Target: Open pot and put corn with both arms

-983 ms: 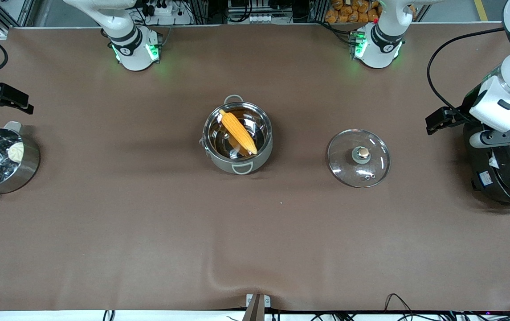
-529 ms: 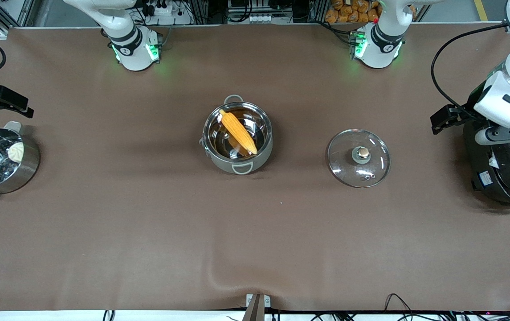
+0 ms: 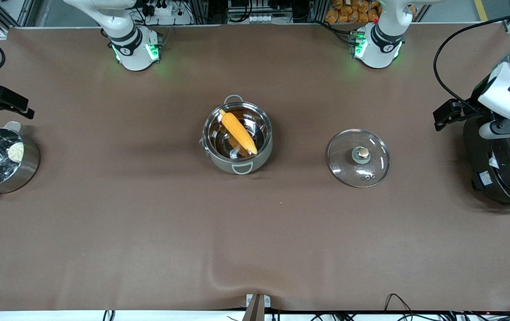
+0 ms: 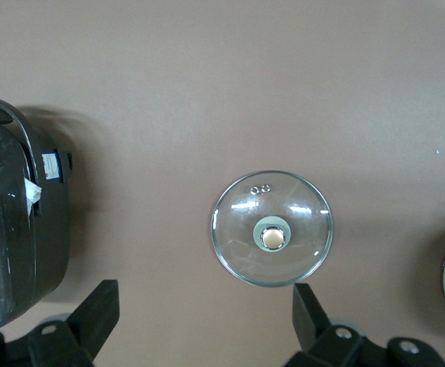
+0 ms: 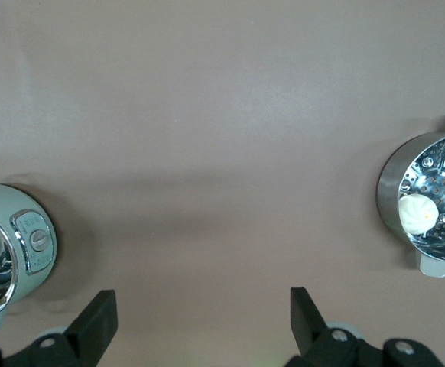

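The corn point(image 3: 238, 132) lies inside the pot point(image 3: 238, 140) at frame centre; its lid point(image 3: 358, 158) rests beside it on the surface. The left hand point(image 4: 207, 321) and right hand point(image 5: 201, 319), both open and empty, hang at the frame's edges, so the job looks finished.

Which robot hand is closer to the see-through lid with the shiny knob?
The left one. The left gripper hangs open by the black rice cooker, a short way from the lid. The right gripper hangs open above the steamer pot, at the table's right-arm end.
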Controlling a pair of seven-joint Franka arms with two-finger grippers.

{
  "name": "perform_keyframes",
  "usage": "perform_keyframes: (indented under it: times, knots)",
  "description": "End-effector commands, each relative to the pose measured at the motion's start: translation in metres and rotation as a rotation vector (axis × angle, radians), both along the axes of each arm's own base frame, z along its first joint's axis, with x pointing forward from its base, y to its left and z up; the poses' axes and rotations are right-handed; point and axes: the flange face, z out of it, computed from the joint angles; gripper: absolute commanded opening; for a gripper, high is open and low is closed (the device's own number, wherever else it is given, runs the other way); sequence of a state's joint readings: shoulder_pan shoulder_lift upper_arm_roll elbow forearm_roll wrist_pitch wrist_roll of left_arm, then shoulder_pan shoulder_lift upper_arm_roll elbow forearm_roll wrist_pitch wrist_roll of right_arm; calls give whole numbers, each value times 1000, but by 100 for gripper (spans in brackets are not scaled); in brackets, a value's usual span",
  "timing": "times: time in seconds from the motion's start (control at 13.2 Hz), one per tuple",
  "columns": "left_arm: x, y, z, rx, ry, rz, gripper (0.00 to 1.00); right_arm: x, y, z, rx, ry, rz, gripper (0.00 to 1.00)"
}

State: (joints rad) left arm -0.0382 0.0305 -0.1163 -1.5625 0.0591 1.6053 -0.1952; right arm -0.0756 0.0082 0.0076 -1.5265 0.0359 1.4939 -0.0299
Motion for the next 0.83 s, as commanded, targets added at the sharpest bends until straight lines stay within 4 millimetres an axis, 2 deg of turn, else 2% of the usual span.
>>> perform_keyframes:
  times: [0.0, 0.76]
  knots:
    - [-5, -2, 9, -10, 4, -25, 100, -1, 1, 6, 15, -21, -9, 100]
    - [-9, -1, 12, -56, 23, -14, 100, 0, 4, 10, 11, -49, 5, 100]
